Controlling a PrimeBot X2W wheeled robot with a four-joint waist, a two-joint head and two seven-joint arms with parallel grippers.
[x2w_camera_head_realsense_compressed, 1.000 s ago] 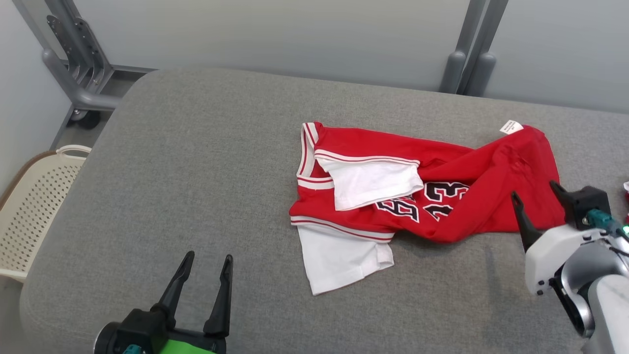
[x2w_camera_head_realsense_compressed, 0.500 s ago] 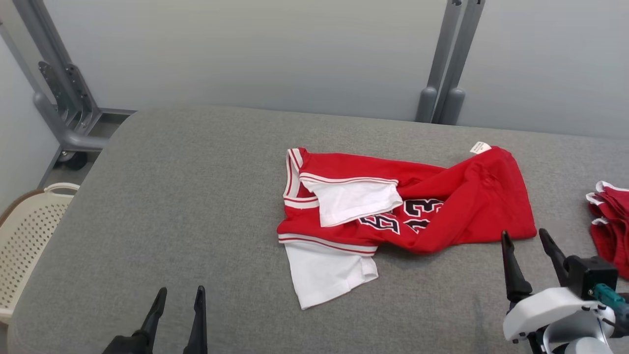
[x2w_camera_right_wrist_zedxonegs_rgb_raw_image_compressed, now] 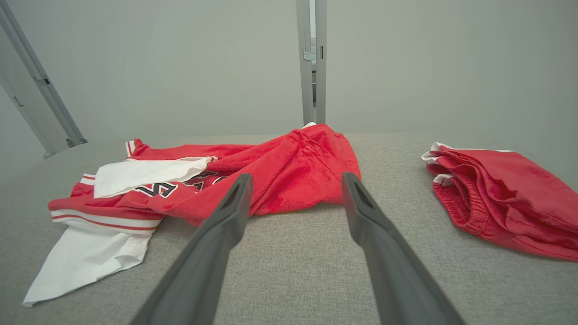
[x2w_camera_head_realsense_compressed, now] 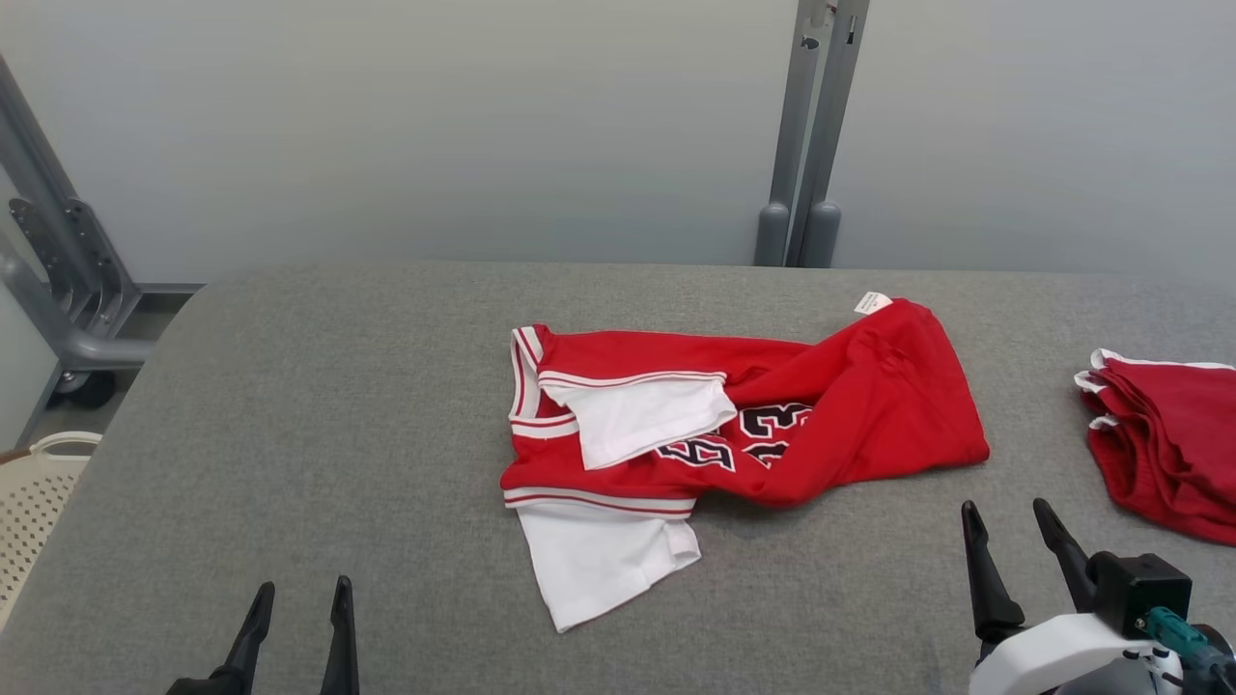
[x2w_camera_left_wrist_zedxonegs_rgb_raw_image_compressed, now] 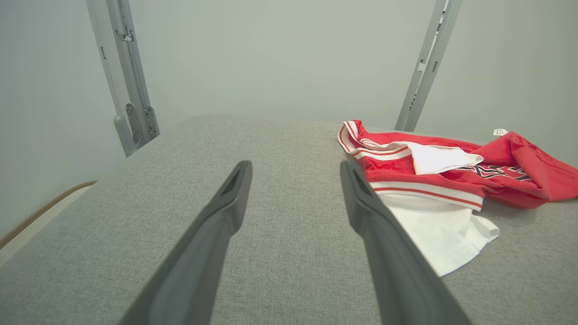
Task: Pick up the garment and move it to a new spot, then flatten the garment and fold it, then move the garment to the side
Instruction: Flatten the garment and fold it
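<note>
1. Table (x2w_camera_head_realsense_compressed: pixel 290 386): grey, fabric-covered, with rounded corners. Most of the head view is taken up by it.

2. Garment (x2w_camera_head_realsense_compressed: pixel 850 415): a red jersey with white sleeves, red-and-white striped trim and black numerals. It is laid crumpled on the table, just toward 3 o'clock of the middle. One white sleeve is spread flat toward 6 o'clock, and the other is folded over the chest. The red body is bunched toward 2 o'clock. No gripper is in contact with it.

3. Second red garment (x2w_camera_head_realsense_compressed: pixel 1168 444): white-edged and piled in layers at 3 o'clock. It is set well apart from the jersey and cut off by the frame edge.

4. Upright posts (x2w_camera_head_realsense_compressed: pixel 811 145): a grey pair, seen at 12 o'clock behind the table.

5. Basket (x2w_camera_head_realsense_compressed: pixel 29 492): cream and perforated, seen beside the table at 8 o'clock and partly cut off.

6. Right gripper (x2w_camera_head_realsense_compressed: pixel 1004 506): placed at 5 o'clock, near the jersey's red hem. The fingers are spread apart and nothing is held.

7. Left gripper (x2w_camera_head_realsense_compressed: pixel 302 585): placed at 7 o'clock, over bare table. The fingers are spread apart and nothing is held.

8. Label (x2w_camera_head_realsense_compressed: pixel 872 302): small and white, found at the jersey's 1 o'clock corner.
</note>
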